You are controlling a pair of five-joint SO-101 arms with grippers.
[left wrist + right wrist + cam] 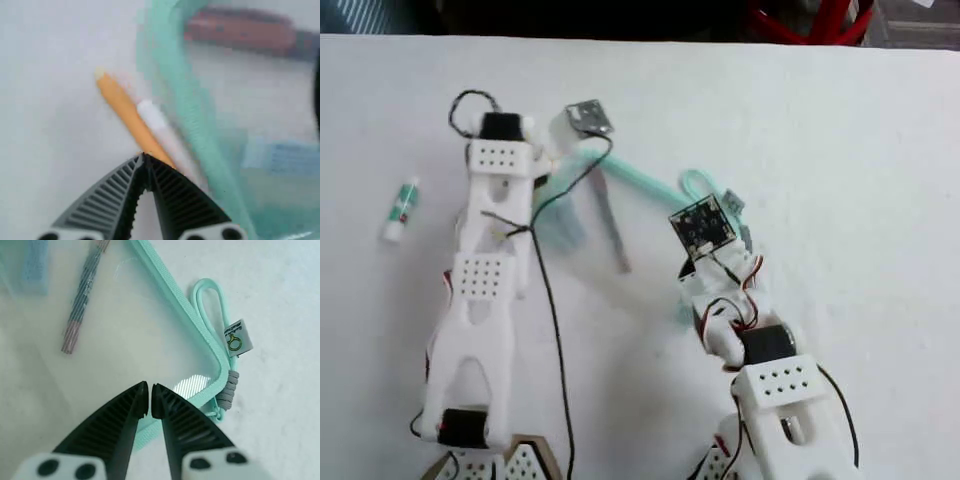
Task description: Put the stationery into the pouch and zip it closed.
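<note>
Pouch [172, 285] lies flat on the table [840, 150], its teal edge just beyond the left fingers [112, 192]. These are closed at the tips on nothing, above the orange pencil [122, 112]. The hold is at the very end only — you could pivot or drop it, or butt the edge and shove the pouch. Right fingers [112, 427] are all but closed over the pouch corner, nothing visibly pinched — the pouch may slide. Glue stick [400, 210] lies well apart.
</note>
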